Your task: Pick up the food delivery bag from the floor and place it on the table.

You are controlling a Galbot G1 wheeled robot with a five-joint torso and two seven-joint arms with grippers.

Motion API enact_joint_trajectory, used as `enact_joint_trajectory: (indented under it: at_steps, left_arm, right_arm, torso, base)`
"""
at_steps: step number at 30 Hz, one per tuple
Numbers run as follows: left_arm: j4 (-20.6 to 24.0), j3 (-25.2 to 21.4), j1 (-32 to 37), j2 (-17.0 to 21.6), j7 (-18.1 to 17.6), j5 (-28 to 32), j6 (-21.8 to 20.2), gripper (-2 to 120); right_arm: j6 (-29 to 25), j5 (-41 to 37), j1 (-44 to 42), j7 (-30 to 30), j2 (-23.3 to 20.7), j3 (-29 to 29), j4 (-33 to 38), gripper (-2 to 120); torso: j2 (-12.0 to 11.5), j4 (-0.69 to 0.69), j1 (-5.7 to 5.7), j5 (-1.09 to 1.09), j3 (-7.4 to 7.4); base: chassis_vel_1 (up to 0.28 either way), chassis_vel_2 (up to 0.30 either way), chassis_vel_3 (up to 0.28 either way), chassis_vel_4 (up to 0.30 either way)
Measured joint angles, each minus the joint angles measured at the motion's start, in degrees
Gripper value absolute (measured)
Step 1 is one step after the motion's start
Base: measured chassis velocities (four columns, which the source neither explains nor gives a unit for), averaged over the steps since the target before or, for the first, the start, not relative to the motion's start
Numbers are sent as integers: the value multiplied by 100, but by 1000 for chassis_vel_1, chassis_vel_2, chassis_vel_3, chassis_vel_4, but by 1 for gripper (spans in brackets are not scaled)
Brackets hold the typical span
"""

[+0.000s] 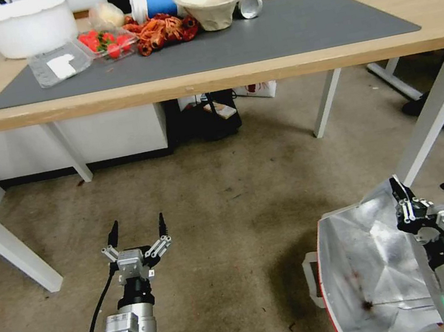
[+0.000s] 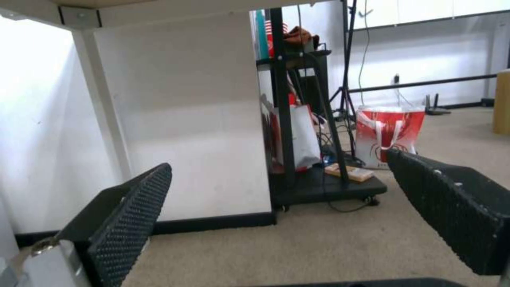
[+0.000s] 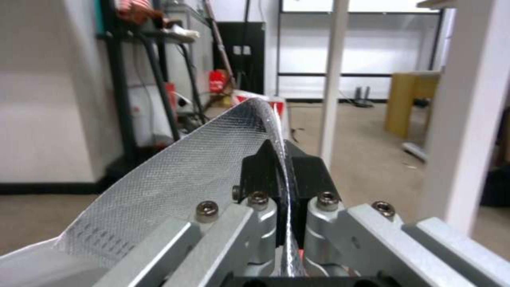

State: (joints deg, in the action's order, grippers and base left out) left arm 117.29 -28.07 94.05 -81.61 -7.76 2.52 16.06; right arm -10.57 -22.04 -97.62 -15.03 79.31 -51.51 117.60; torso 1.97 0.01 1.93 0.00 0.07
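The food delivery bag (image 1: 367, 272) is at the lower right of the head view, over the floor (image 1: 228, 199), its mouth open and its silver foil lining showing. It has a red side edge and a white strap handle (image 1: 312, 279). My right gripper (image 1: 396, 187) is shut on the bag's upper rim. In the right wrist view the foil wall (image 3: 186, 171) runs between the closed fingers of the right gripper (image 3: 280, 159). My left gripper (image 1: 136, 227) hovers open above the carpet to the bag's left, and its pads (image 2: 133, 211) hold nothing. The table (image 1: 273, 68) with its dark grey mat (image 1: 289, 28) stands ahead.
At the back of the mat are a white basin (image 1: 25, 26), a strawberry box (image 1: 106, 43), red crayfish (image 1: 164, 30) and a paper bowl (image 1: 209, 5). A white table leg (image 1: 431, 117) stands close beyond the bag. Under the table sit a black cart (image 1: 207, 117) and another red-and-white bag (image 2: 388, 135).
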Motion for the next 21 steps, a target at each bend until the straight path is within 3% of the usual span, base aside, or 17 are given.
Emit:
enact_joint_trajectory:
  at_steps: [21]
  left_arm:
    - [1, -7, 41, -77, -41, -21, 56, 100]
  right_arm:
    - [196, -1053, -79, -889, -239, 71, 798, 0]
  torso:
    - [0, 0, 0, 0, 0]
  base:
    - [0, 0, 0, 0]
